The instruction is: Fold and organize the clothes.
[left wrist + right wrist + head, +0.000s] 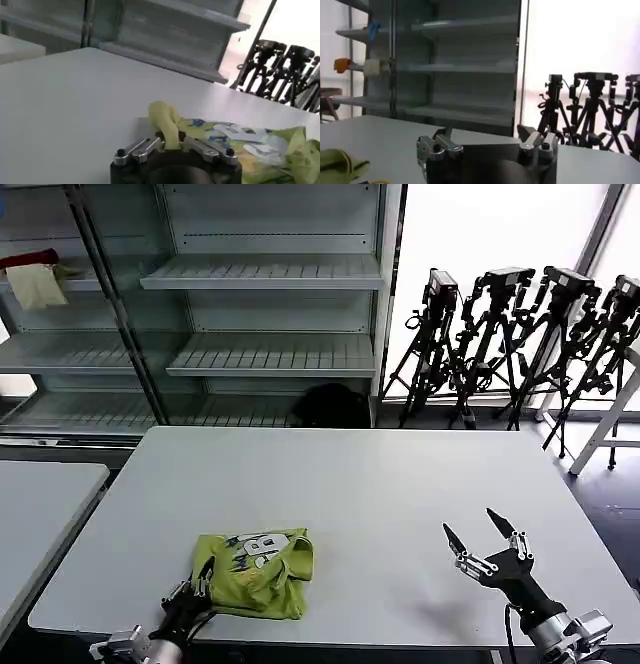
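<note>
The clothes are one lime-green T-shirt [255, 571], lying bunched near the table's front left edge, with a white and blue print showing on top. My left gripper [190, 594] sits at the shirt's near left corner, shut on a raised fold of the green fabric [168, 126]. In the left wrist view the left gripper [170, 141] pinches that fold between its fingers, and the rest of the shirt [260, 150] spreads beyond. My right gripper [471, 525] hovers open over bare table at the front right, well apart from the shirt. It [485, 134] holds nothing; the shirt [340, 162] lies off to its side.
The white table [380, 484] has free room at its middle and back. A second table [40, 494] stands at the left. Behind are metal shelves [260, 274] with red and cream cloths [35, 274], several camera tripods [520, 344], and a white stool [615, 424].
</note>
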Motion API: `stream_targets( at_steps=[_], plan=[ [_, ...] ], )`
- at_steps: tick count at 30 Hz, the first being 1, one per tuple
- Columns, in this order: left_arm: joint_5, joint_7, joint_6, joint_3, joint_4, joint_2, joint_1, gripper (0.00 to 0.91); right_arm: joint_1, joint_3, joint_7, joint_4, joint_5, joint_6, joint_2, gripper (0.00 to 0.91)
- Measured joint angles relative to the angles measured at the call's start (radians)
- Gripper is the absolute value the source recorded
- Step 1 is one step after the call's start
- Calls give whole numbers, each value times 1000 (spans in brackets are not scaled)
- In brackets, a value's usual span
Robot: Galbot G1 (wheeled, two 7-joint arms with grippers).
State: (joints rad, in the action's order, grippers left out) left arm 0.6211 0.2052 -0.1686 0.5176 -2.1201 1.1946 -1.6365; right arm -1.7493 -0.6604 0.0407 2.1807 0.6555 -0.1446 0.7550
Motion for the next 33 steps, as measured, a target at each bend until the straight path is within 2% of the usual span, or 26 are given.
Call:
stream_targets(
  at_steps=[8, 17, 22, 27, 33],
  plan=[
    [37, -6, 28, 98, -19, -70, -3, 0, 8, 2, -2, 3, 4, -1, -1, 907],
    [62, -74, 64, 361, 14, -247, 3, 0, 15, 4, -2, 4, 6, -3, -1, 907],
    [18, -154, 108, 446, 50, -332, 27, 0, 12, 5, -2, 9, 3, -3, 3, 907],
    [-115, -239, 186, 406, 108, -345, 48, 0, 8, 1, -2, 17, 6, -3, 5, 907],
    [-275, -304, 272, 206, 209, -292, 96, 10, 13, 5, -5, 16, 6, 0, 3, 907]
  ],
)
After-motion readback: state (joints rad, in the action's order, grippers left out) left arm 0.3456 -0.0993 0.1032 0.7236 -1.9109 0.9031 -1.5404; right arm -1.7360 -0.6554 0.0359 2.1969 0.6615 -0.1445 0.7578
